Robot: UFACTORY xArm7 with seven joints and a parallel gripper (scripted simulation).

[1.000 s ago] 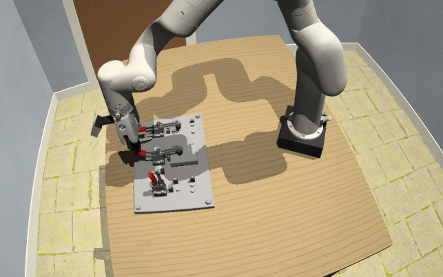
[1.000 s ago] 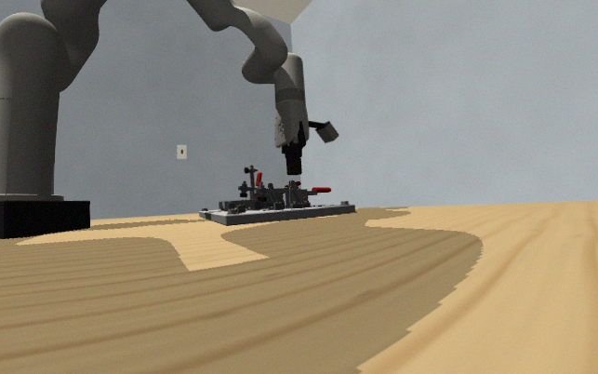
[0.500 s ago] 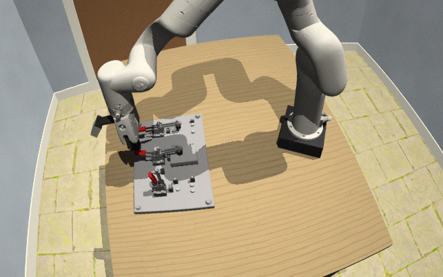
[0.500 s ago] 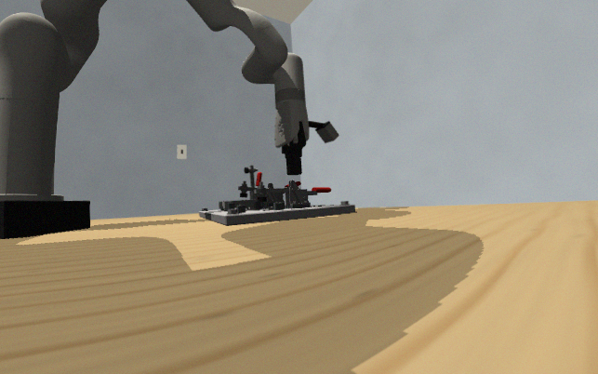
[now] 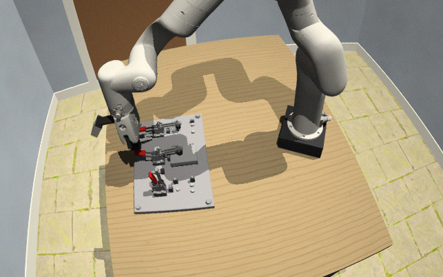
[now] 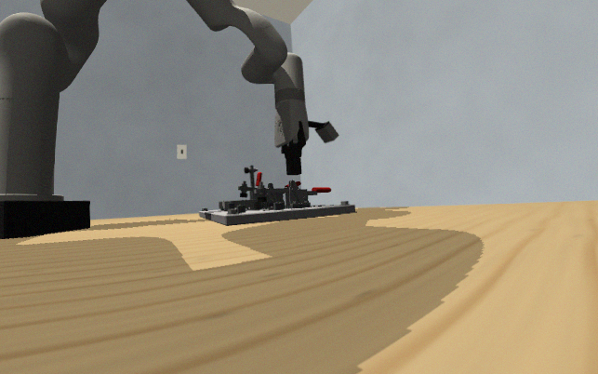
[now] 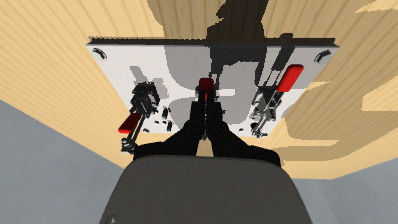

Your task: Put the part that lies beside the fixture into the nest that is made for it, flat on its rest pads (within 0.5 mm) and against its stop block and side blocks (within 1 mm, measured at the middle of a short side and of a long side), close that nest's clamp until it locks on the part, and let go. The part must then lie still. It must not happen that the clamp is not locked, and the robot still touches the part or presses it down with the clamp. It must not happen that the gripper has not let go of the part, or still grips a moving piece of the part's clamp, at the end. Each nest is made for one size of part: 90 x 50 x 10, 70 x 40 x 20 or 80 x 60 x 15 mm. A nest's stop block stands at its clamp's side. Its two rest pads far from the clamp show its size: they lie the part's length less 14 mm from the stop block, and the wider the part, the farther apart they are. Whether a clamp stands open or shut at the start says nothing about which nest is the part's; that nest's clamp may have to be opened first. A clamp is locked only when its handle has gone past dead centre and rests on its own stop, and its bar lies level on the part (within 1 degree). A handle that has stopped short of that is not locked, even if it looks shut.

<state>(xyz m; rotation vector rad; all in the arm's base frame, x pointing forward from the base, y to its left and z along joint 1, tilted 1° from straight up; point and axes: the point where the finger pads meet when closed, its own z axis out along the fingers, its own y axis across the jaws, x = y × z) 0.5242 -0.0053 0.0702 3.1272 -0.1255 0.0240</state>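
The grey part (image 5: 186, 161) lies in the middle nest of the fixture plate (image 5: 173, 204) (image 6: 283, 217) (image 7: 175, 50). The middle clamp's bar reaches low over it, with its red handle (image 5: 140, 152) (image 7: 205, 83) lying outward; whether it is locked cannot be told. My gripper (image 5: 134, 146) (image 6: 294, 174) (image 7: 206, 99) is shut and empty, fingers down, just above that handle. Contact with it cannot be told. The fingers hide part of the middle clamp in the wrist view. Whether the part sits flat and against its blocks is too small to tell.
The back clamp's red handle (image 5: 142, 129) (image 6: 321, 190) (image 7: 291, 78) lies outward, its bar low over a nest without a part. The front clamp's red handle (image 5: 152, 178) (image 6: 259, 179) (image 7: 130, 123) stands raised, its bar up. Bolt heads stand at the plate's corners.
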